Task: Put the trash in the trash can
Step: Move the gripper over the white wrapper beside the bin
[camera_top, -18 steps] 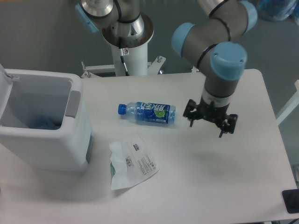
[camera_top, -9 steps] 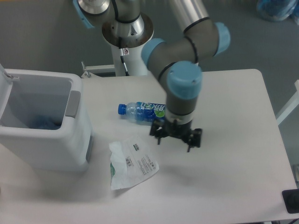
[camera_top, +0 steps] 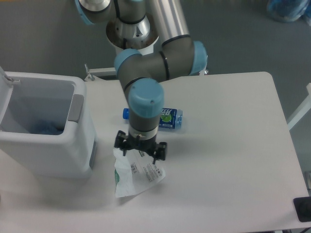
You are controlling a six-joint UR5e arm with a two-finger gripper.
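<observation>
Trash (camera_top: pixel 138 172): a flat white plastic wrapper, all crumpled. It has small black print on it and a green patch near its left edge. It lies on the worktop (camera_top: pixel 228 160), near the front, just to the right of the trash can. Its top part is hidden under the claw.

Trash can (camera_top: pixel 46 128): a big boxy white bin with round corners. It stands on the left side of the worktop. It has a grey strip on its right rim. The white lid stands up at the far left edge, so the top is open. Something blue lies inside at the bottom.

Claw (camera_top: pixel 141 147): black, pointing down, right over the top part of the trash. Its two fingers are spread wide apart, one to the left and one to the right. Nothing is between them. They do not touch the wrapper.

Arm (camera_top: pixel 146 73): grey with light blue caps. It bends down from the back of the worktop.

Bottle (camera_top: pixel 167 118): a plastic one with a blue cap and a blue and green label. It lies on its side behind the arm, which hides its middle.
</observation>
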